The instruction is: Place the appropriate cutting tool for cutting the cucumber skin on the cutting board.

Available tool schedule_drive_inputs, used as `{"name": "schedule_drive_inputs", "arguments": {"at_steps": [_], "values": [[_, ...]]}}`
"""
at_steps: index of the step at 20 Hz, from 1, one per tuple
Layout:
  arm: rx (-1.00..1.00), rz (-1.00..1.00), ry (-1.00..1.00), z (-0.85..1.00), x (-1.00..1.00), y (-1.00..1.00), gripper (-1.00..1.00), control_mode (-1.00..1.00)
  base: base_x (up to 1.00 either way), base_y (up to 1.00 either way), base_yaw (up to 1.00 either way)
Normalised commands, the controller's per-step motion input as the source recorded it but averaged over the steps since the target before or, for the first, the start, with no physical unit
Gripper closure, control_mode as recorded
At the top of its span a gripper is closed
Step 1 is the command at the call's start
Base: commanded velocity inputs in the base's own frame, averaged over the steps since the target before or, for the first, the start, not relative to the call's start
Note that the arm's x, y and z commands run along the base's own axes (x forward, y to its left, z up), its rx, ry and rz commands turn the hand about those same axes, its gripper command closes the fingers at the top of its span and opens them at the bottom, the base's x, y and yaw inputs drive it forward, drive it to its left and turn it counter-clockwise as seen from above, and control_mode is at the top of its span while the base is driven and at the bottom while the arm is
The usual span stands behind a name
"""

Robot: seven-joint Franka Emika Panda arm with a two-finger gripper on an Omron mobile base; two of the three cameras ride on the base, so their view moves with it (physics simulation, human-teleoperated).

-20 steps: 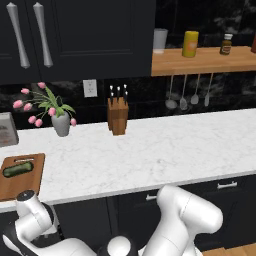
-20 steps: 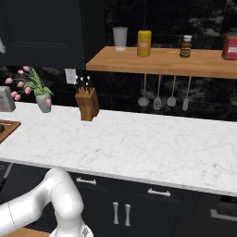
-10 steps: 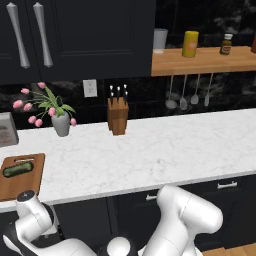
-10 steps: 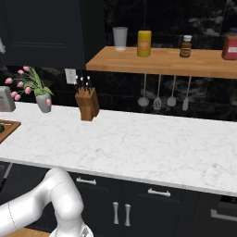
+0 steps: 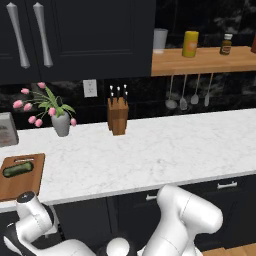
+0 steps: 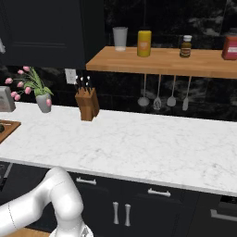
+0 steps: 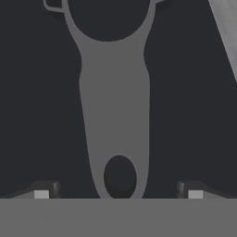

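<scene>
Lying at the far left of the white marble counter (image 5: pixel 150 155), the flat brown wooden cutting board (image 5: pixel 20 181) carries the short dark green cucumber (image 5: pixel 17 169), with a grey vase of pink tulips (image 5: pixel 59 122) and a wooden knife block (image 5: pixel 117 116) further right along the wall. Seen from the hand camera, the small grey Y-shaped peeler (image 7: pixel 113 99) lies on a dark surface, its holed handle end between the two dark finger tips. The two-finger gripper (image 7: pixel 118 192) stands wide apart, one tip on each side of the handle and neither touching it.

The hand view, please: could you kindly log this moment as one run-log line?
pincer: open, tips astride peeler handle | peeler: flat on dark surface, not gripped | cucumber: on board
</scene>
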Motion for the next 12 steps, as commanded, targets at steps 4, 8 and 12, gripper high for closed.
{"name": "schedule_drive_inputs", "arguments": {"at_steps": [4, 8, 12], "values": [[0.00, 0.00, -0.02, -0.07, 0.00, 0.00, -1.00, -1.00, 0.00, 0.00, 0.00], [0.00, 0.00, 0.00, -0.11, 0.00, 0.00, 1.00, -1.00, 0.00, 0.00, 0.00], [0.00, 0.00, 0.00, -0.03, 0.00, 0.00, 1.00, -1.00, 0.00, 0.00, 0.00]]}}
